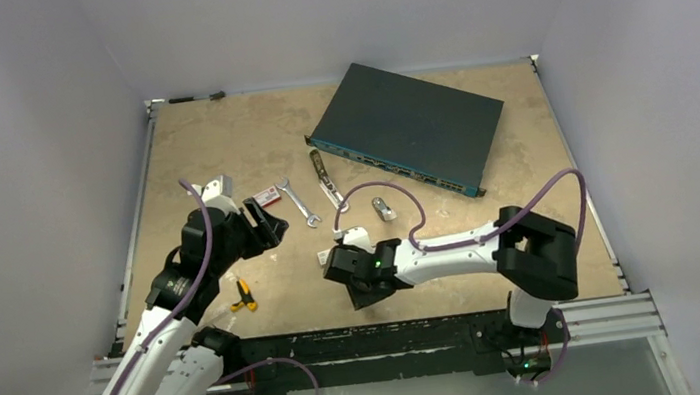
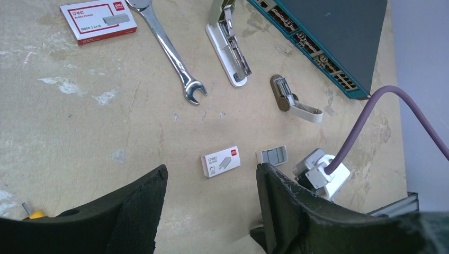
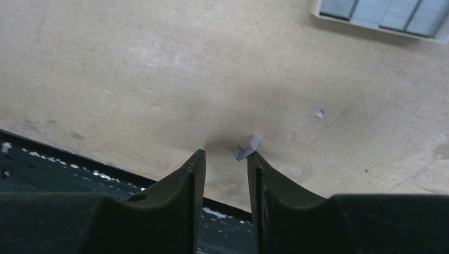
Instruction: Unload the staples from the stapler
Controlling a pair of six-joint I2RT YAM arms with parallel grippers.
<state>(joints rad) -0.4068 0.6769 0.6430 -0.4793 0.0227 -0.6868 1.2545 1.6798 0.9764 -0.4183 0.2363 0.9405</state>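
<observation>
The stapler point(image 2: 229, 45) lies swung open on the table, its pale base and metal channel both showing, beside the silver wrench point(image 2: 169, 50); from above the stapler point(image 1: 328, 182) is mid-table. A short bent strip of staples point(image 3: 246, 148) lies on the table, touching the tip of one of my right gripper's fingers. My right gripper point(image 3: 226, 153) is open by a narrow gap with nothing between the fingers, low near the front edge point(image 1: 356, 295). My left gripper point(image 2: 212, 169) hovers open and empty to the left of a small white staple box point(image 2: 221, 161), left of centre point(image 1: 271, 230).
A tray of staple strips point(image 2: 272, 155) lies by the small box, also seen in the right wrist view as the tray point(image 3: 386, 13). A red-and-white staple box point(image 2: 98, 20), a staple remover point(image 2: 294, 100) and a dark network switch point(image 1: 408, 130) lie farther back. Small yellow pliers point(image 1: 243, 296) lie near the left arm.
</observation>
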